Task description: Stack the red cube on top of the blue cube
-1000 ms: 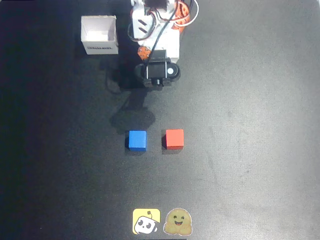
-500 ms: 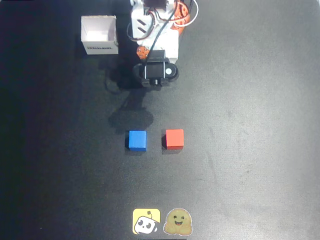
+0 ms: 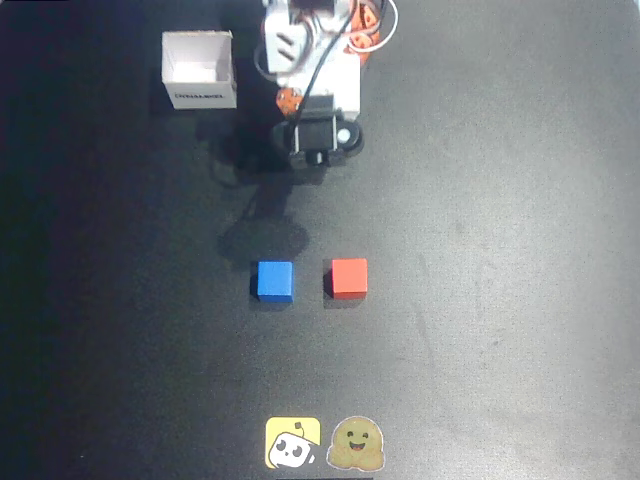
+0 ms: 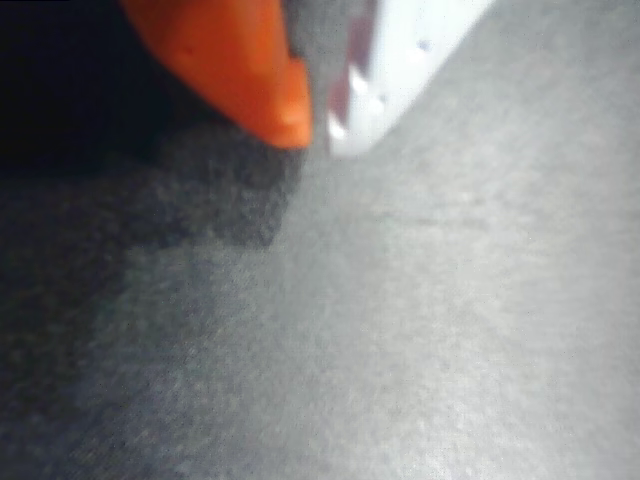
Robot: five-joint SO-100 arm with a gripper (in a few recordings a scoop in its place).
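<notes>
Overhead view shows the small matte red cube (image 3: 349, 277) and the small matte blue cube (image 3: 274, 280) resting side by side on the dark grey table (image 3: 500, 250), near each other but apart, with the red one at three o'clock of the blue. Both lie flat with their edges square to the picture's edges; being cubes, neither has a long axis, so either pair of faces would serve for a grasp. The orange-and-white arm's gripper (image 3: 320, 150) sits folded near its base, at twelve o'clock of the cubes and well apart from them, probably because the reach has not yet begun. A white open cardboard box (image 3: 199, 70) stands at ten o'clock of the gripper, and two yellow cartoon stickers (image 3: 325, 443) lie at six o'clock of the cubes.

Wrist view shows the orange fingertip (image 4: 270, 90) and the white fingertip (image 4: 370, 100) nearly meeting, with a thin blurred gap between them, so the jaws look close together with nothing held. Stacking seems entirely ahead.
</notes>
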